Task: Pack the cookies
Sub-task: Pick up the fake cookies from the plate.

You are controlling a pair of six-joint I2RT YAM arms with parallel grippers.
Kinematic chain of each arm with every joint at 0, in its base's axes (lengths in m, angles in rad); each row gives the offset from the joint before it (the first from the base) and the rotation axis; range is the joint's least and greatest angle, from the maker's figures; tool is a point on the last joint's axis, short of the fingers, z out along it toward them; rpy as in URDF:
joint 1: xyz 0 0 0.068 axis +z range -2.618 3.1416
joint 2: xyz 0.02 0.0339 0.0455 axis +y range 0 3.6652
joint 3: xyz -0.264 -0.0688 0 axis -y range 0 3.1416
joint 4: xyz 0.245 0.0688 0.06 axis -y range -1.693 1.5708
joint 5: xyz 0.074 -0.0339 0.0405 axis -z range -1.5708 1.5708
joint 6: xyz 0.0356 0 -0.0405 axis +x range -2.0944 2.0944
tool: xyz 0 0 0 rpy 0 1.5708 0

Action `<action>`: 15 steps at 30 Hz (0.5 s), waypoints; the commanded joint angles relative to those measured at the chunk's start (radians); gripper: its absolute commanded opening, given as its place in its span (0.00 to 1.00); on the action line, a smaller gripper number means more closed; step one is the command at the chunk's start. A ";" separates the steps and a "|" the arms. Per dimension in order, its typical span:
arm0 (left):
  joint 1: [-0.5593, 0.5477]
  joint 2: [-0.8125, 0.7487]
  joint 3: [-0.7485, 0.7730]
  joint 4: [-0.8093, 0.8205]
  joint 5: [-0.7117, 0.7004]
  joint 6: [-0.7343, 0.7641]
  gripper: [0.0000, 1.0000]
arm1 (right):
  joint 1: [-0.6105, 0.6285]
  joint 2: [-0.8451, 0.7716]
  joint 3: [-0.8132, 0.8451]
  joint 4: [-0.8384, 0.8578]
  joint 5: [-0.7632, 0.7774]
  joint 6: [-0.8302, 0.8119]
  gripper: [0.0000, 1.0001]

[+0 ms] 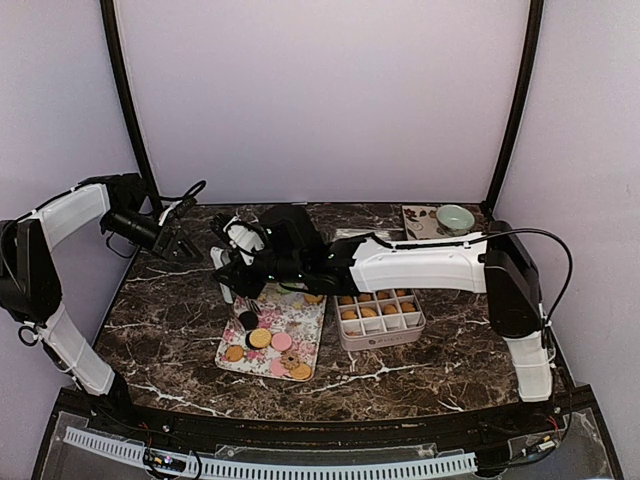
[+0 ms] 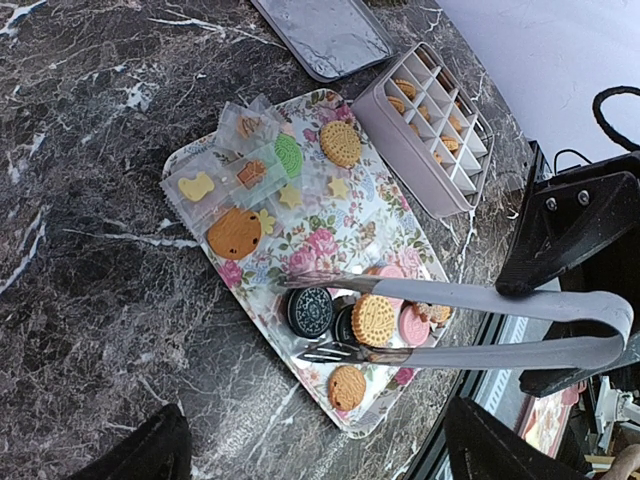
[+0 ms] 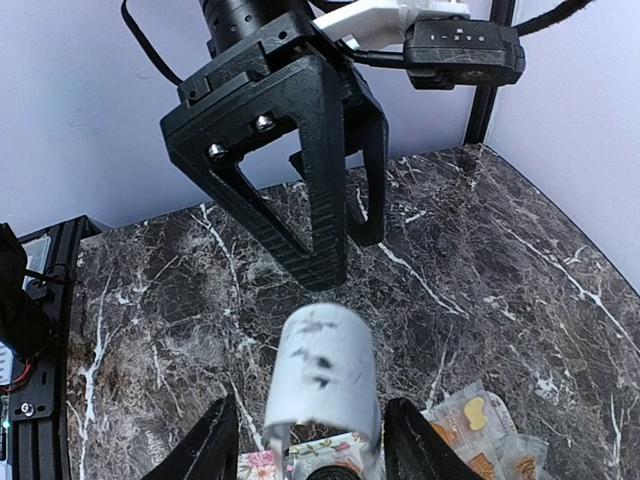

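Observation:
Cookies lie on a floral tray [image 1: 300, 325], also seen in the left wrist view [image 2: 320, 225]. There I see a ridged tan cookie [image 2: 375, 318], a dark one [image 2: 309, 311], pink ones [image 2: 413, 324], a green one [image 2: 288, 155] and more tan ones [image 2: 340, 143]. My right gripper [image 1: 243, 275] is shut on metal tongs [image 2: 480, 295]; their looped end [image 3: 320, 370] sits between its fingers [image 3: 210, 445]. The tong tips stand apart on either side of the dark cookie. My left gripper [image 1: 175, 245] is open and empty, back left of the tray.
A pale divided box [image 1: 378, 335] right of the tray holds several tan cookies [image 1: 368, 312]; it shows in the left wrist view [image 2: 405, 150]. Its grey lid [image 2: 325, 35] lies behind. Small wrapped sweets [image 2: 200, 187] lie on the tray. A green bowl [image 1: 455, 216] stands back right.

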 commanded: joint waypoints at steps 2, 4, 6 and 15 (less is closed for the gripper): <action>0.007 -0.020 0.014 -0.023 0.013 0.016 0.90 | -0.008 0.013 0.014 0.051 -0.040 0.030 0.50; 0.005 -0.021 0.012 -0.023 0.012 0.015 0.90 | -0.009 0.016 0.013 0.054 -0.040 0.032 0.50; 0.007 -0.022 0.013 -0.023 0.012 0.015 0.90 | -0.008 0.017 0.012 0.055 -0.038 0.032 0.50; 0.005 -0.023 0.005 -0.007 0.058 -0.001 0.90 | -0.008 -0.018 -0.061 0.076 -0.024 0.032 0.34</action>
